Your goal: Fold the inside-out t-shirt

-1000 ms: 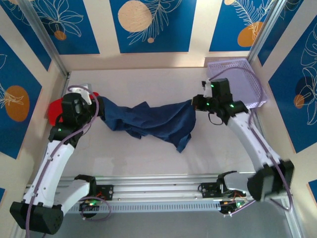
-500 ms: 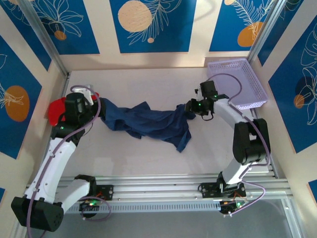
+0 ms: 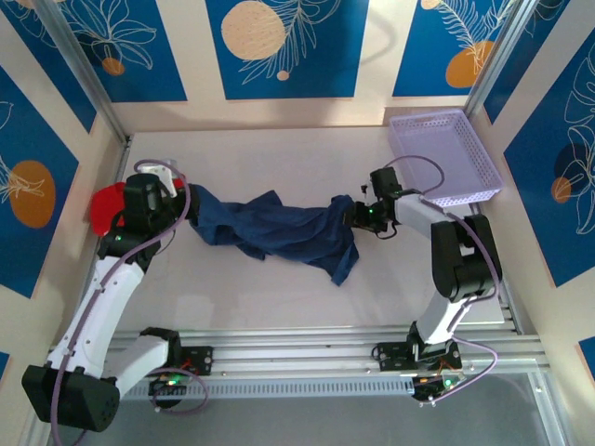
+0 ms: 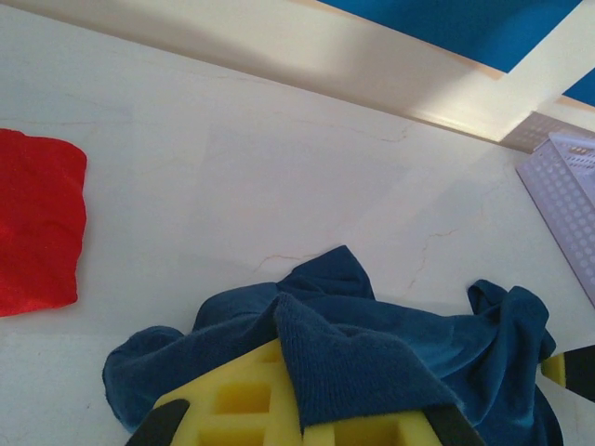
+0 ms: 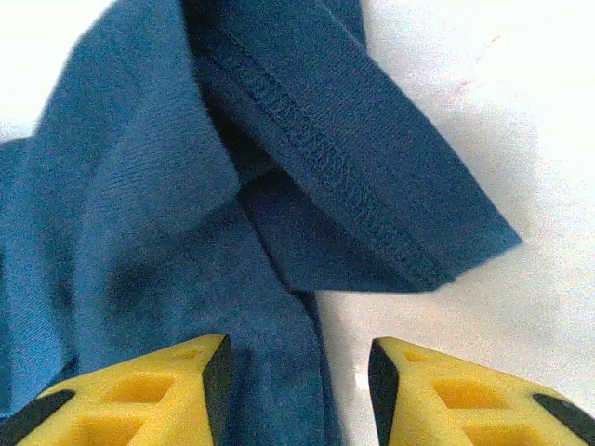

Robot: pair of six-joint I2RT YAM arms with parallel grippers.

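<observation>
Count: two arms, two grippers, one navy t-shirt (image 3: 279,228), one red garment (image 3: 104,203), one lavender basket (image 3: 456,139), all on one pale table (image 3: 279,297).

Materials: the t-shirt is soft knit, rumpled into a long rope-like bundle, with a double-stitched hem showing in the right wrist view. The basket is a shallow rectangle of perforated plastic. The red garment is flat, matte cloth. The fingers of both grippers carry yellow, hollow-celled pads.

Position: the t-shirt lies left of the basket and a little nearer the arm bases, apart from it. The red garment sits farther left from the basket, past the t-shirt's far end.

Left gripper (image 3: 179,206), at the t-shirt's end farthest from the basket: jaws closed, navy cloth pinched between the pads and spilling over them.

Right gripper (image 5: 297,386), at the t-shirt's end nearest the basket: jaws moderately apart and gripping nothing. We see cloth under the left finger and the hemmed fold just ahead of the tips.
</observation>
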